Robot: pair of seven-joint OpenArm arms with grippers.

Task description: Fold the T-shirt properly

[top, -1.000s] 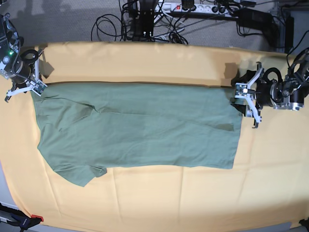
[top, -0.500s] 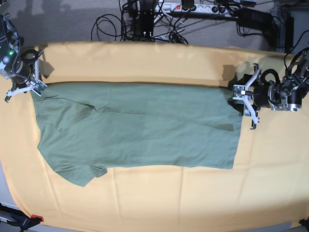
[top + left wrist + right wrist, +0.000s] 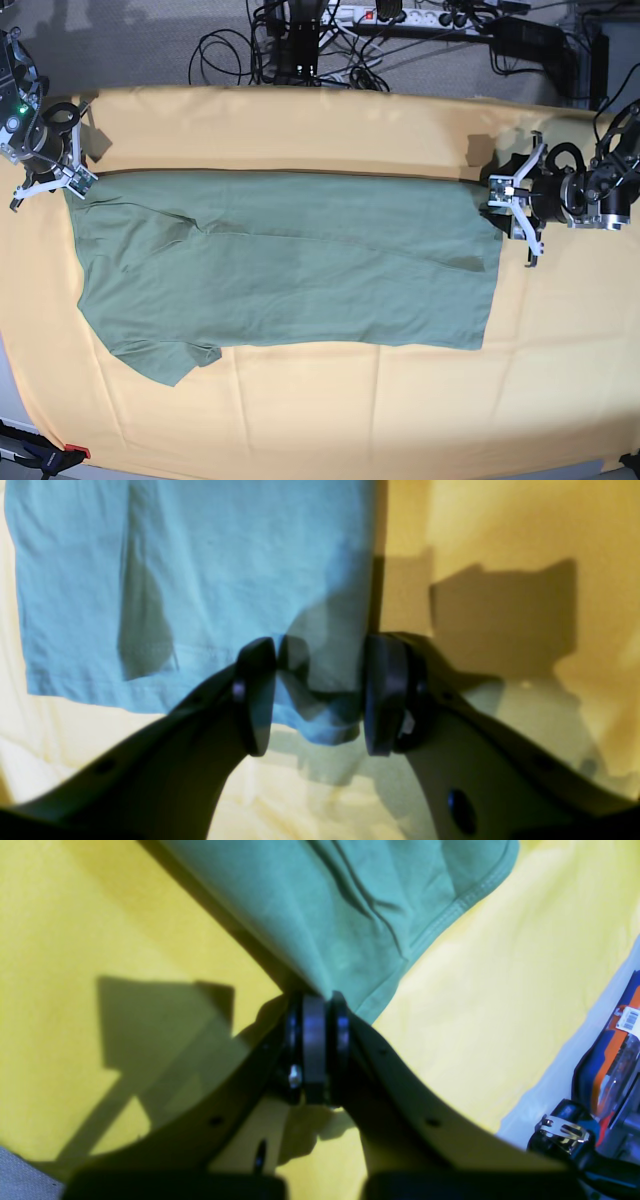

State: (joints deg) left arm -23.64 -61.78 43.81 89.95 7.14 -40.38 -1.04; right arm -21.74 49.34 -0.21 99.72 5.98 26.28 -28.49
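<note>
Since the frame a second before, my left end effector (image 3: 517, 212) had narrowed its pads and shifted slightly at the shirt's corner; the right end effector (image 3: 62, 178) had not moved. The T-shirt (image 3: 285, 262) lay flat on the yellow cloth (image 3: 330, 125) over the counter, stretched between the two end effectors. In the left wrist view, the left end effector (image 3: 320, 695) stood apart, a hem corner of the T-shirt (image 3: 210, 575) lying between its pads, not visibly pinched. The right end effector (image 3: 320, 1050) was clamped together on the opposite corner of the T-shirt (image 3: 350, 905).
</note>
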